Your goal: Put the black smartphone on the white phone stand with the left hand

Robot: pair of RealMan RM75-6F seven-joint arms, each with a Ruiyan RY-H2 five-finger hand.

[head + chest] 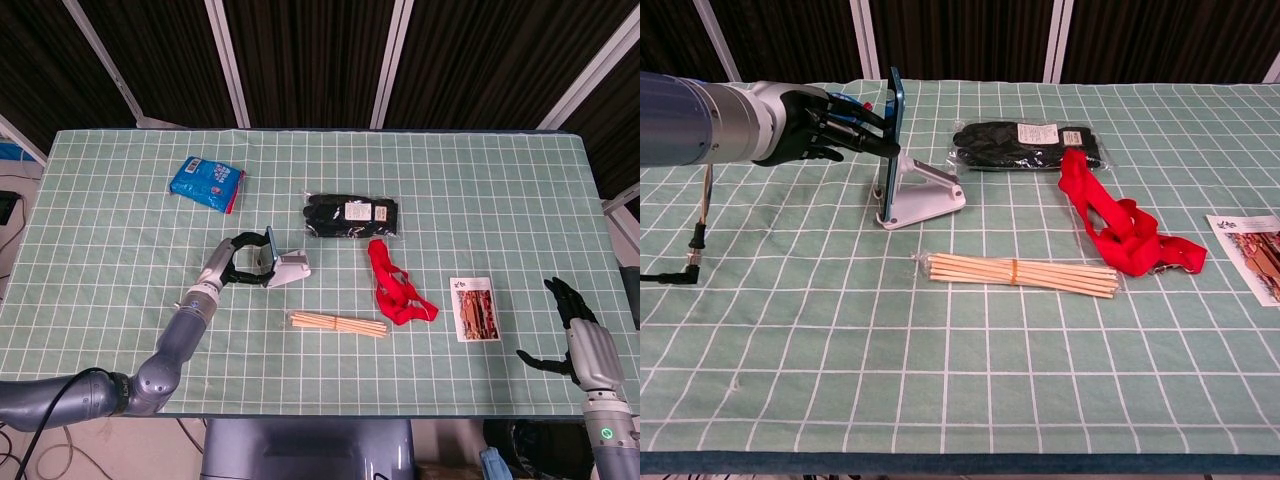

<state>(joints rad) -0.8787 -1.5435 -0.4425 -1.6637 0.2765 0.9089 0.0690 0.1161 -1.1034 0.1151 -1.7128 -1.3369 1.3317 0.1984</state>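
Note:
The black smartphone (894, 140) with a blue edge stands almost upright, its lower edge in the white phone stand (925, 198) left of the table's middle. My left hand (810, 125) reaches in from the left, and its fingertips (883, 150) pinch the phone's upper part. In the head view the phone (269, 253) sits between my left hand (233, 261) and the stand (292, 270). My right hand (578, 335) hangs off the table's right front corner, fingers spread and holding nothing.
A bundle of wooden sticks (1018, 273) lies just in front of the stand. A red strap (1120, 228) and a pack of black gloves (1028, 145) lie to its right. A blue packet (206, 182) sits far left, a printed card (474, 308) near right.

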